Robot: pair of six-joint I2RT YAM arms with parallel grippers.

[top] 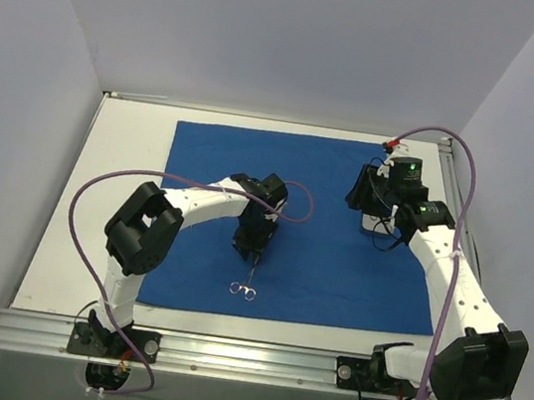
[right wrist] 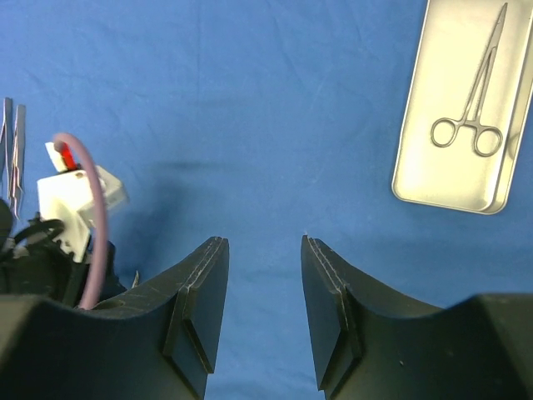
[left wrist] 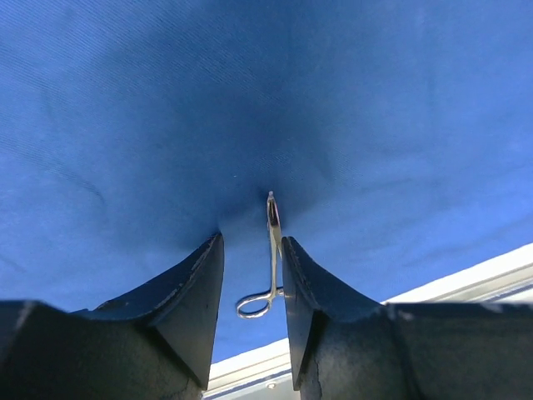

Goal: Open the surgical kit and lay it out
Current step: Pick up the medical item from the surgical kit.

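**benchlurker:** how much room is there around the edges?

**yam_fan:** The blue cloth (top: 211,172) is spread flat over most of the white table (top: 121,198). There's a bare strip on the left and a thinner one at the back. On the right the cloth runs nearly to the table edge. Walls (top: 24,73) close in on three sides. The middle of the cloth is wide open.

**benchlurker:** and the forceps?

**yam_fan:** The forceps (top: 245,288) lie close to the cloth's near edge, rings toward the arm bases. The left gripper (left wrist: 252,239) is down right over them with its fingers partway apart. The shaft sits in the gap, just beside the finger on the right of the wrist view (left wrist: 316,308) and clear of the other one. Nothing looks pinched.

**benchlurker:** right side?

**yam_fan:** The right gripper (right wrist: 262,242) hangs over bare cloth toward the far right, fingers partway apart, holding nothing. Its wrist view shows a steel tray (right wrist: 450,185) on the cloth with a second forceps (right wrist: 481,92) in it, well apart from the fingers. Tweezers (right wrist: 12,150) peek in at the left edge.
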